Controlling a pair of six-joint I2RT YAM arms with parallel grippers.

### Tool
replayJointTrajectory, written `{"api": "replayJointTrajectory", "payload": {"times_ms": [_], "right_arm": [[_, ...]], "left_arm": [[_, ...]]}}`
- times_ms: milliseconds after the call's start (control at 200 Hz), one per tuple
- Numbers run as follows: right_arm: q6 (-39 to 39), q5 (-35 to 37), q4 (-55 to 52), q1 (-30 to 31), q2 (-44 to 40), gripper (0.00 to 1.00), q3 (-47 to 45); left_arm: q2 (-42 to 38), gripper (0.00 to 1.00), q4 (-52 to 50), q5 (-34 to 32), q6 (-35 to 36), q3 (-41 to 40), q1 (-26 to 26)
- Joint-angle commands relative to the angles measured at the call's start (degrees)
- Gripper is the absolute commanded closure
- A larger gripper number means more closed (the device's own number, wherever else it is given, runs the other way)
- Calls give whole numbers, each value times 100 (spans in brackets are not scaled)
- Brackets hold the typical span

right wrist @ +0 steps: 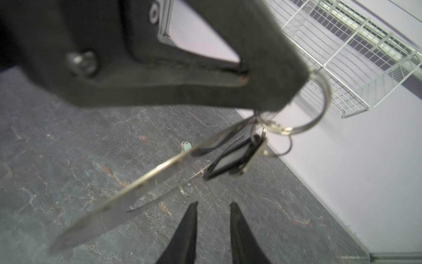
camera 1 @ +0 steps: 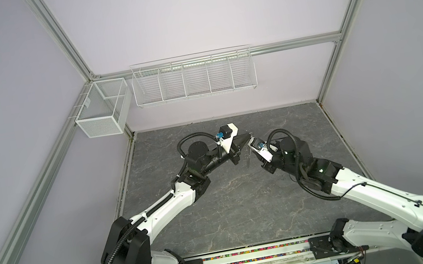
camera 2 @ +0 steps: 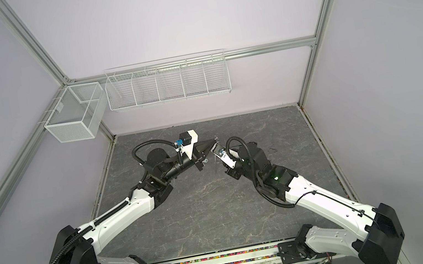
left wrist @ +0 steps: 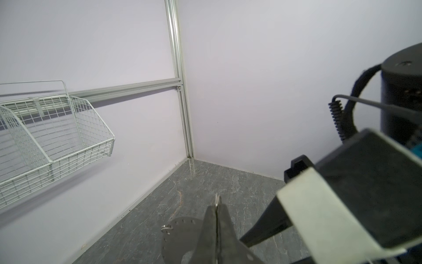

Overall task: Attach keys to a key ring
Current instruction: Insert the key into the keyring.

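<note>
Right tool (right wrist: 213, 205) has its jaws parted with nothing in them, just short of the key ring (right wrist: 137, 189), which dangles edge-on. The black-tagged key (right wrist: 230, 160) hangs beside it, seemingly off the same wire loop, but it's blurry. Left tool (left wrist: 217, 209) is clenched on that loop. The pale green-tagged key (right wrist: 187, 146) lies beyond on the worktop (right wrist: 68, 137), well apart.

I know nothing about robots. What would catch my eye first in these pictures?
The white-and-black left arm and right arm meet tip to tip above the grey stone-patterned table. The left gripper is shut on a wire loop, and a flat grey metal disc and a black-tagged key hang from it in mid-air, facing the open, empty right gripper. A second key with a pale green tag lies alone on the table beyond.
</note>
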Motion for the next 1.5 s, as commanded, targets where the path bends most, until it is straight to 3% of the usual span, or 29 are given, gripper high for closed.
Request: {"api": "replayJointTrajectory", "payload": {"times_ms": [0,310,420,710,1494], "right_arm": [[-469,-1107,-757,-210,-552,70,36],[-319,-2976,-1339,-962,-1038,73,363],[-452,-3151,-1861,-1069,-888,73,786],[-231,-3025,-1620,-1139,-1033,73,730],[156,-3608,-1075,-1138,-454,74,777]], "left_arm": [[-177,100,366,471,-166,-99,119],[-328,100,254,1732,89,-356,219],[-346,100,164,2009,125,-369,239],[-312,100,158,2392,97,-331,239],[-169,100,395,2564,-198,-316,239]]}}
